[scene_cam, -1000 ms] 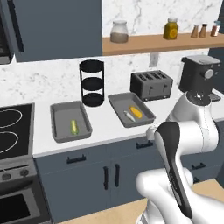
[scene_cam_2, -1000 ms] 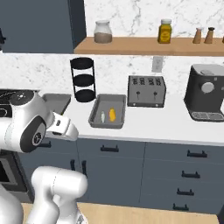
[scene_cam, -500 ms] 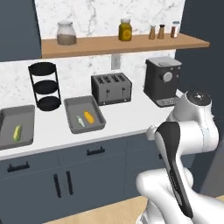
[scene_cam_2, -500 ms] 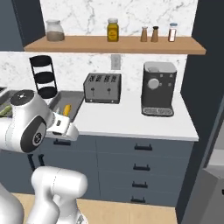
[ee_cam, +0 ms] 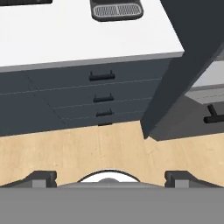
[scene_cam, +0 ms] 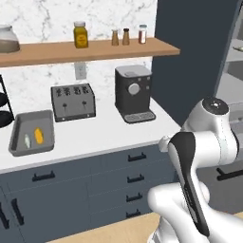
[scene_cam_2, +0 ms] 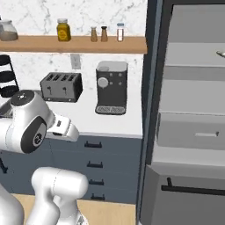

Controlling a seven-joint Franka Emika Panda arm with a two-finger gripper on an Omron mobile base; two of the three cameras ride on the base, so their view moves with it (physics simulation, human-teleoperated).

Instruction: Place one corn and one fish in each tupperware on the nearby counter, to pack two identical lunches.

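Transit step: gripper (ee_cam: 109,178) open and empty above the floor; tupperware (scene_cam: 31,133) at left holds corn (scene_cam: 39,135) and fish (scene_cam: 27,140); next, fetch remaining food.

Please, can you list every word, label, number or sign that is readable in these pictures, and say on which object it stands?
No readable text in any view.
Yellow jar on the wooden shelf: label area plain, no letters legible.
Three spice shakers: too small to tell.
Coffee machine and toaster: no brand or markings visible.
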